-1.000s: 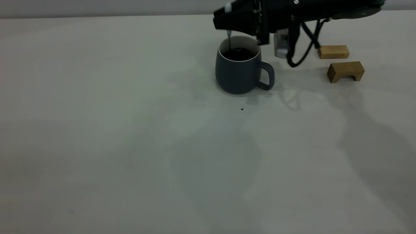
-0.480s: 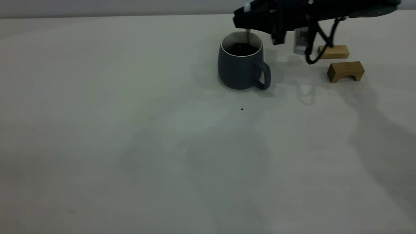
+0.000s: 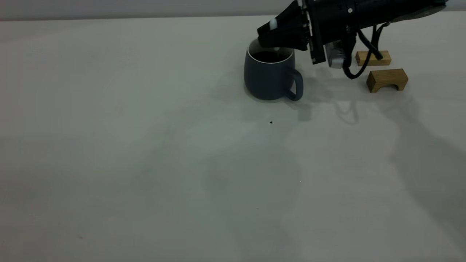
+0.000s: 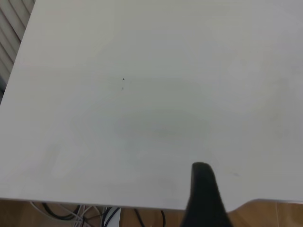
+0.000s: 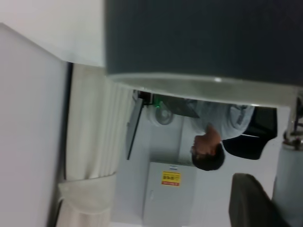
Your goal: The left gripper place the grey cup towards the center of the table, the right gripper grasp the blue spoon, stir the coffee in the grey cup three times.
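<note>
I see the grey cup (image 3: 269, 74) upper right of centre, matte slate, white rim, dark coffee (image 3: 269, 56) inside. Right gripper (image 3: 271, 36) over its rim, fingers pinching the blue spoon (image 3: 272, 24).

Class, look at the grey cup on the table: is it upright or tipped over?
Upright. The cup stands on its base on the table, rim up, dark coffee level inside.
</note>
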### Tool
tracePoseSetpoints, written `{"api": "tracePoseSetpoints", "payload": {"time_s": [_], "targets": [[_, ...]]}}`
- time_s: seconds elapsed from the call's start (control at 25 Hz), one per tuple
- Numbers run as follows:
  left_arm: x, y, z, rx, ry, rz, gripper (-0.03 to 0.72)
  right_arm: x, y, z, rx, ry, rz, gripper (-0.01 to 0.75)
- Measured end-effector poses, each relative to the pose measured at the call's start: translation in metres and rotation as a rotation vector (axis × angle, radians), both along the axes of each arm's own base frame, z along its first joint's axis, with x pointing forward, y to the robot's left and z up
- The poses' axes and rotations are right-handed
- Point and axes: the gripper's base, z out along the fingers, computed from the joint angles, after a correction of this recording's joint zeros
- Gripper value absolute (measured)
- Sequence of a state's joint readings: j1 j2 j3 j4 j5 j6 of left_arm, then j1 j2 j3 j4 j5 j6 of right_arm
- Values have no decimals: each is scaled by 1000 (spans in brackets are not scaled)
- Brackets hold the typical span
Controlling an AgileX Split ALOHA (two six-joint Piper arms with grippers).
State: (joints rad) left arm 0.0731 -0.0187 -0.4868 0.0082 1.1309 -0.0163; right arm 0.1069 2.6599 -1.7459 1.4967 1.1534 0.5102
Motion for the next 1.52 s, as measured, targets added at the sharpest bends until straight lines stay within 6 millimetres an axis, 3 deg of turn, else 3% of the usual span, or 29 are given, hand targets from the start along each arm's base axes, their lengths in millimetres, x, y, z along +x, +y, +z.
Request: {"api": "tracePoseSetpoints", "payload": {"time_s": [0.28, 0.4, 0.72, 0.84, 1.0, 1.32, 1.52], "targets": [[0, 0, 0, 0, 0, 0, 585, -1, 3, 0, -3, 0, 14, 118], [0, 0, 0, 0, 0, 0, 585, -4, 3, -1, -18, -1, 40, 161], [0, 0, 0, 0, 0, 0, 585, -8, 1, -4, -135, -147, 208, 608], [0, 0, 0, 1, 0, -1, 585, -9, -1, 9, -233, -250, 338, 677], [0, 0, 0, 1, 0, -1, 585, -11, -11, 44, -429, -397, 552, 646], [0, 0, 0, 1, 0, -1, 585, -19, -42, 121, -900, -606, 934, 383], [0, 0, 0, 0, 0, -1, 585, -30, -63, 208, -1158, -754, 974, 230]]}}
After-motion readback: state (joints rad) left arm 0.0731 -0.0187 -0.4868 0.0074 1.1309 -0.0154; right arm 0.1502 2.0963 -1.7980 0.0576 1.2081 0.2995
